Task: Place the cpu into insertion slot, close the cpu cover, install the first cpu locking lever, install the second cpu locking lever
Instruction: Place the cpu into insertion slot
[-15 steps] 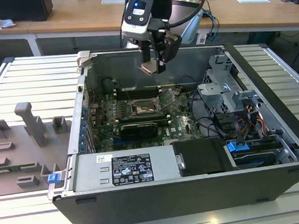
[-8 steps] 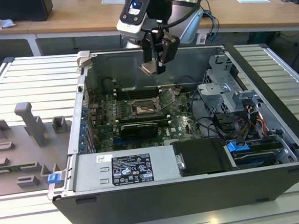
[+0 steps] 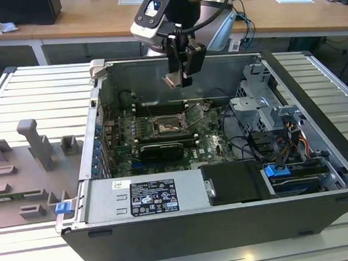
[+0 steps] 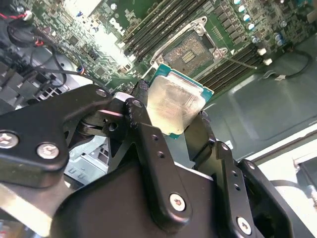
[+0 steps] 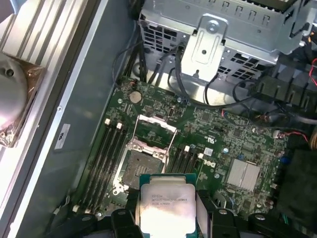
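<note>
In the second wrist view the fingers (image 4: 146, 139) of the gripper (image 4: 168, 121) cover 2 edges of the cpu (image 4: 176, 104), and the black gripper body hides the case floor behind it. In the first wrist view the cpu (image 5: 166, 203) is cut off by the picture's edge, overlaps 1 corner of the insertion slot (image 5: 138, 166), and glare washes out the lower part of its lid, below the print. In the exterior view the arm (image 3: 177, 5) is cut off at the upper edge, and the thin metal parts (image 3: 191, 118) around the insertion slot (image 3: 165, 126) are too small to tell apart.
</note>
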`<state>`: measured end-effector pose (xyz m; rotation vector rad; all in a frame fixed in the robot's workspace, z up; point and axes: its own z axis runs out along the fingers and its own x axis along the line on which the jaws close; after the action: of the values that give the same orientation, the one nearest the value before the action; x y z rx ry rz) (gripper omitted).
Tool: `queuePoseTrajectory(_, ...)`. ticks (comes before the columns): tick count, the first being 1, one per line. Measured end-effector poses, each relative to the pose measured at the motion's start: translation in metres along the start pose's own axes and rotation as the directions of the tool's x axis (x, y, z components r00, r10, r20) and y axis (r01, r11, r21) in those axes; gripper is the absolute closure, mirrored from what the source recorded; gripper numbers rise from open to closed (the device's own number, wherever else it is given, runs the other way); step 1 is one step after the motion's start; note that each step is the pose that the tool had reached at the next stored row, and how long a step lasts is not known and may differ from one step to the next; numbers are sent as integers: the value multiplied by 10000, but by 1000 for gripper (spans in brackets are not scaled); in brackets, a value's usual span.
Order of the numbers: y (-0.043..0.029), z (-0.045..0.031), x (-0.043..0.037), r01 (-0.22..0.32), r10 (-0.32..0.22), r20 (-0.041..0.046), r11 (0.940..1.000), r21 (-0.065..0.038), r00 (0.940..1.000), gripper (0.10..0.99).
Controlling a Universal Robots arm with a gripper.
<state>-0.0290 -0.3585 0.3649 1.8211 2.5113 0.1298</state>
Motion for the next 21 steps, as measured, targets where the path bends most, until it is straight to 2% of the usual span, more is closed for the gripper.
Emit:
queuePoseTrajectory(6,0,4,0,-757,757,67,9971,-17,9971,549)
queuePoseTrajectory(9,-1,13,0,-1262,1262,111,9920,-32,9919,549)
queuePoseTrajectory(12,-5,56,-1,-1998,1998,176,9798,-57,9797,549)
queuePoseTrajectory(13,-8,92,-2,-2426,2427,213,9701,-73,9699,549)
queuePoseTrajectory(15,-12,141,-2,-2750,2751,239,9614,-88,9611,549)
queuePoseTrajectory(18,-19,220,-4,-2901,2902,254,9570,-94,9566,549)
queuePoseTrajectory(21,-25,294,-1,-2941,2942,256,9557,-97,9554,549)
